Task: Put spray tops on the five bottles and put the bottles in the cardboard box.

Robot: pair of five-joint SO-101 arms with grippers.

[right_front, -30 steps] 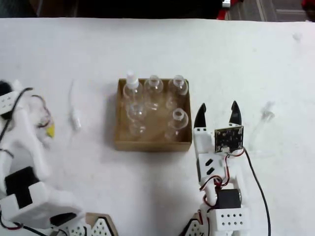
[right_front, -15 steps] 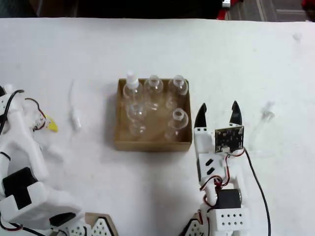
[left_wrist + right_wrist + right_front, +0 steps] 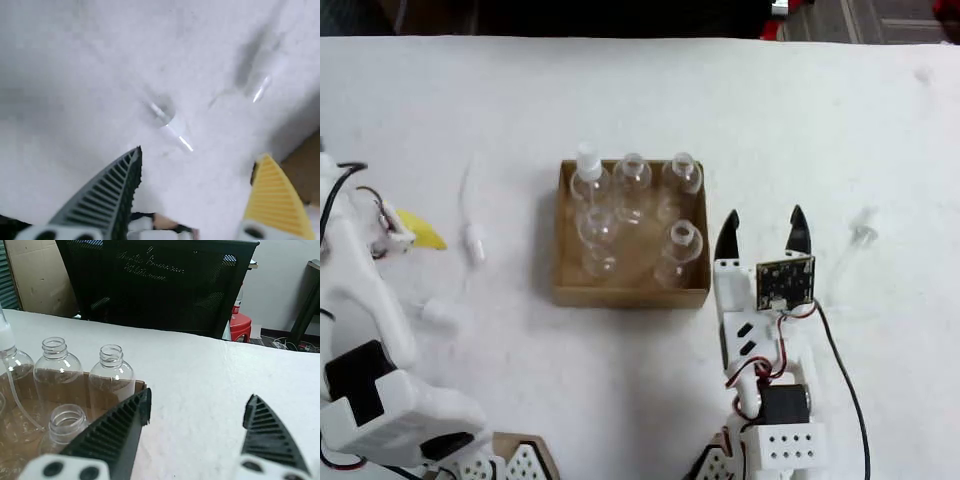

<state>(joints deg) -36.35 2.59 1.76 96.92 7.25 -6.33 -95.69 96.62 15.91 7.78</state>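
Standing upright in the cardboard box [image 3: 632,296], all five bottles are already where they belong, so the boxing looks done while the capping has barely begun. Only the capped bottle [image 3: 587,180], in the far corner of the box on the left arm's side, wears a spray top. The other four necks are bare, among them the open bottle [image 3: 111,374] just beyond the right gripper's dark finger.

The right gripper [image 3: 762,228] sits just beside the box's near corner on its own side, fingers spread wide with nothing between them. A loose top [image 3: 861,236] with its thin tube lies on the table near the gripper's outer side, away from the box.

The left gripper [image 3: 200,155] is also spread apart and empty, hanging over the table well clear of the box. A second top [image 3: 166,115] lies on the table just ahead of its grey and yellow fingers. In the high view a further white piece [image 3: 438,312], likely a top too, rests near that arm.

By my reckoning four bottles are left to cap, and I can count three loose tops at most.
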